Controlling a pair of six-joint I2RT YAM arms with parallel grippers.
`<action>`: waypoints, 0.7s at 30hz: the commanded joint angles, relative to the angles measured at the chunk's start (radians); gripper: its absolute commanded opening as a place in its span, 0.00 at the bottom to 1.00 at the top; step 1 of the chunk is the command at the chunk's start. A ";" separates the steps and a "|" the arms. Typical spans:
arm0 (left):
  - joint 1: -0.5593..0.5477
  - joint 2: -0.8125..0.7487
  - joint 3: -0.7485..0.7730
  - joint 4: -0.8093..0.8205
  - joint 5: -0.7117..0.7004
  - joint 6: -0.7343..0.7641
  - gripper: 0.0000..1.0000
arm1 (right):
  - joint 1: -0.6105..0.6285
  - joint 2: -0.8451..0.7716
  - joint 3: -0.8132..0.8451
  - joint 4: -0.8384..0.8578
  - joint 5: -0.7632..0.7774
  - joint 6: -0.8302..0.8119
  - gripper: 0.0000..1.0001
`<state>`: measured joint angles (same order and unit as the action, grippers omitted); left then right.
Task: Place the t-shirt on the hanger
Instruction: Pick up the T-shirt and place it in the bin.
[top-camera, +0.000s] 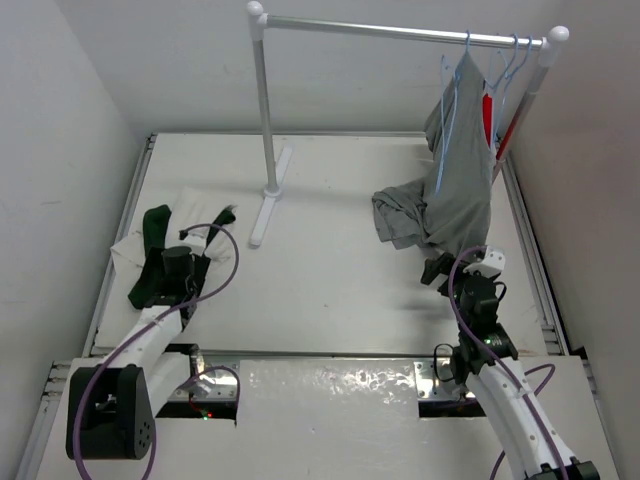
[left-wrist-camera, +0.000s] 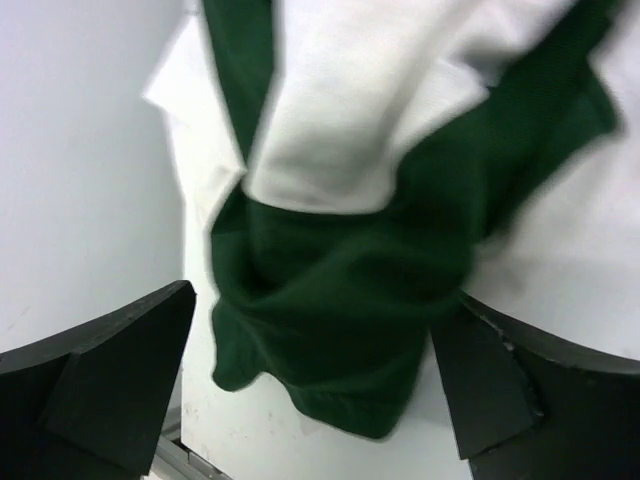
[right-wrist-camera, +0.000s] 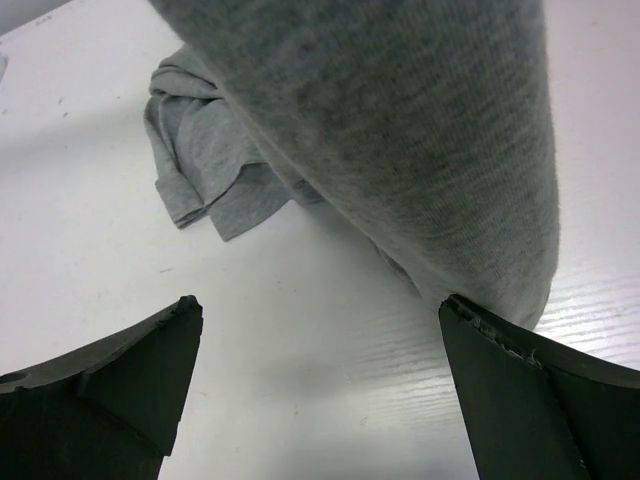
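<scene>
the t-shirt (top-camera: 135, 246) lies crumpled on the table (top-camera: 330, 270), well to the left of the clothes rack (top-camera: 264, 110) foot and close to the left wall. white body, dark green sleeves bunched on top. the left gripper (left-wrist-camera: 320, 300) hangs right over it, jaws spread wide, with a fold of the green cloth sitting in the gap between the fingers (left-wrist-camera: 110, 370) (nothing is pinched; whether the cloth touches the pads is hard to tell).

at the rack's right end, empty light-blue hangers (top-camera: 508, 72) hook over the rail beside the right post. one more of the same kind just left of them carries a grey garment (top-camera: 455, 170), which droops from the rail to the table and piles up below the rack's right end. something red (top-camera: 487, 115) shows behind it.

the right gripper (right-wrist-camera: 320, 300) sits low at the near side of that grey pile, away from the rack, jaws also apart and holding nothing; the grey cloth hangs just above its right finger.
</scene>
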<state>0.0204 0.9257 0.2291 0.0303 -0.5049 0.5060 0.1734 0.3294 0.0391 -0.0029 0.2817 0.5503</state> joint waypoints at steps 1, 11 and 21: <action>-0.007 -0.031 0.086 -0.082 0.129 0.028 0.99 | 0.006 0.010 -0.174 0.006 0.059 0.017 0.99; -0.381 0.201 0.313 -0.472 0.435 0.163 1.00 | 0.006 -0.044 -0.120 -0.037 -0.105 -0.001 0.99; -0.372 0.433 0.384 -0.271 0.223 0.089 0.34 | 0.006 -0.162 0.014 -0.155 -0.251 0.014 0.99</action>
<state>-0.3626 1.3602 0.5827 -0.2531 -0.2413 0.6170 0.1738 0.1902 0.0391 -0.1226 0.0982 0.5621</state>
